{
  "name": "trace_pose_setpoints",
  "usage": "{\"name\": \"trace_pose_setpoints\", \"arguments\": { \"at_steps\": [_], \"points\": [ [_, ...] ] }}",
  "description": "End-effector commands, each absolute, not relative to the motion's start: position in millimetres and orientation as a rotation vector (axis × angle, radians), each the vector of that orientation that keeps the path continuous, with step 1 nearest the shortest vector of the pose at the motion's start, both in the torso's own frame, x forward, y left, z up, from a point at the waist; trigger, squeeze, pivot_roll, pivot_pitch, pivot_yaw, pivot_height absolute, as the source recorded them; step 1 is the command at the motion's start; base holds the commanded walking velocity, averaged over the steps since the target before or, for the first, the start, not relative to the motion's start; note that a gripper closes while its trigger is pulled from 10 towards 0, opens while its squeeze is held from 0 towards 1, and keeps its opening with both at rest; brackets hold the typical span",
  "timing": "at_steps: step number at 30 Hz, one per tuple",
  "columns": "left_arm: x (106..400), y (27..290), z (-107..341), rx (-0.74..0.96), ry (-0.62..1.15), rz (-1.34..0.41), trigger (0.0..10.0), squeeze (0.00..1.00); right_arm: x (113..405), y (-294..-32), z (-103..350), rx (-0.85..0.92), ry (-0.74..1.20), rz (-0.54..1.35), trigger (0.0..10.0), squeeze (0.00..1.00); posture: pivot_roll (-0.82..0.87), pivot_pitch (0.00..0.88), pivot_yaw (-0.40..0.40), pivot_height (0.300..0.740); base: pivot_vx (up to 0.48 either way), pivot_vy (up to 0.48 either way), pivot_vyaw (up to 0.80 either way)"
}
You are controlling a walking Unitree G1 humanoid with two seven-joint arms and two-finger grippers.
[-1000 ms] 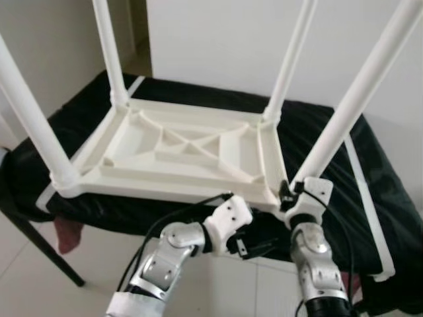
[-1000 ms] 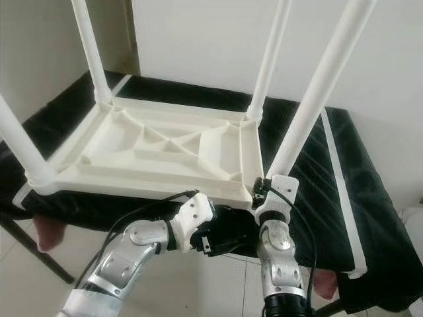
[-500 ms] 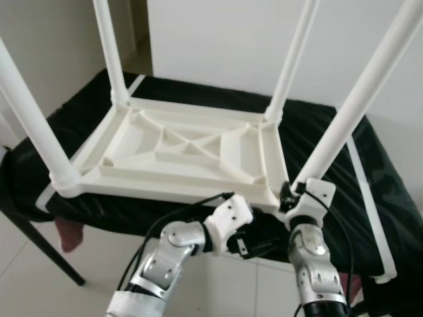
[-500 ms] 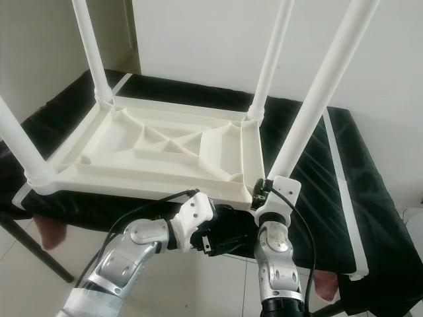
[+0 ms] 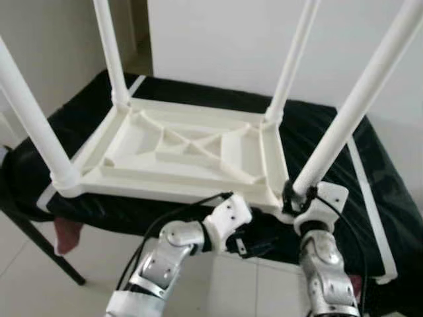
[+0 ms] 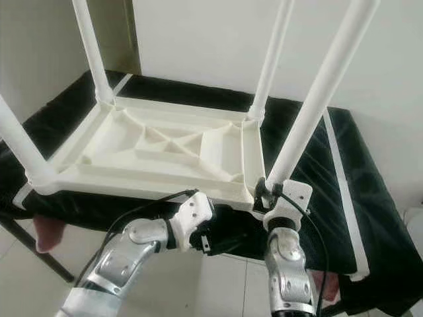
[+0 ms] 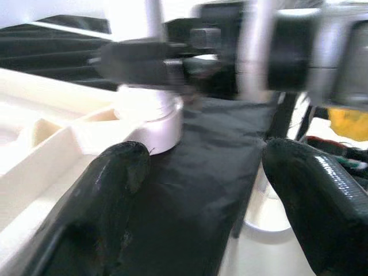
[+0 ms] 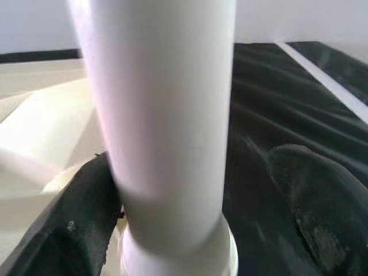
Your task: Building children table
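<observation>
Right wrist view: right gripper [image 8: 172, 190] spread around near-right leg [image 6: 317, 99] — four legs up on the upturned tabletop [image 6: 158, 148], flipping left.

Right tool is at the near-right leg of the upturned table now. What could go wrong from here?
1. The right tool straddles the near-right leg at its base with its fingers apart; one finger touches, the other stands off, so a twist may slip.
2. The table top lies at the near edge of the black-covered bed; pushing could slide it off.
3. The left tool, open, sits below that corner socket and could get bumped.
</observation>
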State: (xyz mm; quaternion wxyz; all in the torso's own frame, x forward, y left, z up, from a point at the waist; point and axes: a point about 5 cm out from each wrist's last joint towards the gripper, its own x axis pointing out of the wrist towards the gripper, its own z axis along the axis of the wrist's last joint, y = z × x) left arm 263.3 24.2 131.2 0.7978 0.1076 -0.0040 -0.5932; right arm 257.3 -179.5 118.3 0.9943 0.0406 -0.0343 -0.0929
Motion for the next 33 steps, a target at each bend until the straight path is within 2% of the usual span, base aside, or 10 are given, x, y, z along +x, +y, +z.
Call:
{"name": "trace_pose_setpoints", "arguments": {
  "at_steps": [1, 11, 17, 19, 25, 33],
  "points": [
    [274.3, 33.5, 133.6, 0.242, -0.019, -1.171, 10.0, 0.0, 245.6, -179.8, 115.9, 0.078, -0.079, -0.166, 10.0, 0.0, 0.02, 0.0, -0.072, 0.74, 0.0, 0.0, 0.0],
    [299.2, 62.8, 137.3, 0.308, -0.002, -1.085, 10.0, 0.0, 224.5, -178.1, 101.9, 0.063, -0.011, -0.134, 10.0, 0.0, 0.0, 0.0, -0.049, 0.74, 0.0, 0.0, 0.0],
    [305.1, 66.9, 141.6, 0.322, -0.008, -1.078, 10.0, 0.0, 217.9, -169.2, 95.4, 0.066, 0.024, -0.02, 10.0, 0.0, 0.0, 0.002, -0.036, 0.74, 0.0, 0.0, 0.0],
    [305.7, 66.6, 142.1, 0.335, -0.013, -1.089, 10.0, 0.0, 216.3, -159.9, 94.6, 0.077, 0.038, 0.092, 10.0, 0.0, 0.0, 0.004, -0.032, 0.74, 0.0, 0.0, 0.0],
    [307.9, 67.8, 143.8, 0.337, -0.022, -1.083, 10.0, 0.0, 222.2, -142.3, 98.7, 0.081, 0.03, 0.277, 10.0, 0.0, 0.0, 0.008, -0.025, 0.74, 0.0, 0.0, 0.0],
    [306.8, 73.9, 142.2, 0.349, -0.017, -1.073, 10.0, 0.0, 234.5, -145.5, 105.5, 0.038, 0.004, 0.373, 10.0, 0.0, 0.01, 0.007, -0.033, 0.74, 0.0, 0.0, 0.0]
  ]
}}
